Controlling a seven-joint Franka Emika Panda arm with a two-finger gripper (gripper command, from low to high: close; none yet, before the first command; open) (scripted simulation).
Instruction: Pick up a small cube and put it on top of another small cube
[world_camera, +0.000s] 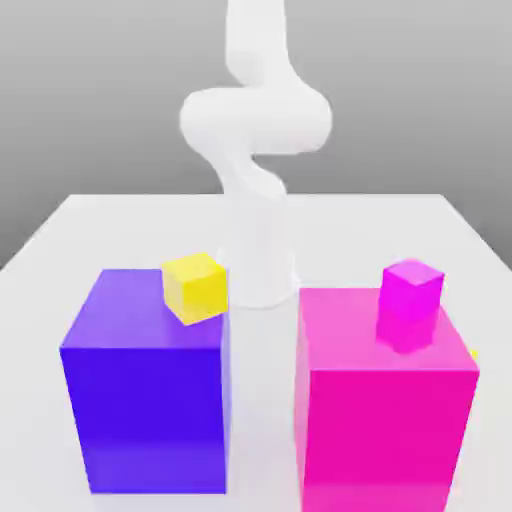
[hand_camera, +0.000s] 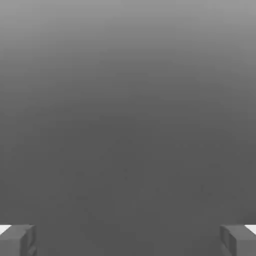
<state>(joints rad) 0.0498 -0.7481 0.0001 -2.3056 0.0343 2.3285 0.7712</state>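
Note:
A small yellow cube (world_camera: 195, 287) rests on top of a big purple block (world_camera: 145, 400) at the exterior view's left. A small magenta cube (world_camera: 411, 302) stands on a big magenta block (world_camera: 385, 420) at the exterior view's right. A thin yellow sliver (world_camera: 474, 353) peeks out past that block's right edge; what it belongs to is hidden. In the hand view my gripper (hand_camera: 128, 241) is open, its two grey fingertips (hand_camera: 17, 240) far apart with nothing between them, facing plain grey background.
The white arm (world_camera: 255, 120) rises from its base (world_camera: 262, 280) behind the gap between the two big blocks and curls upward out of the picture. The white table (world_camera: 120, 225) extends behind and beside the blocks.

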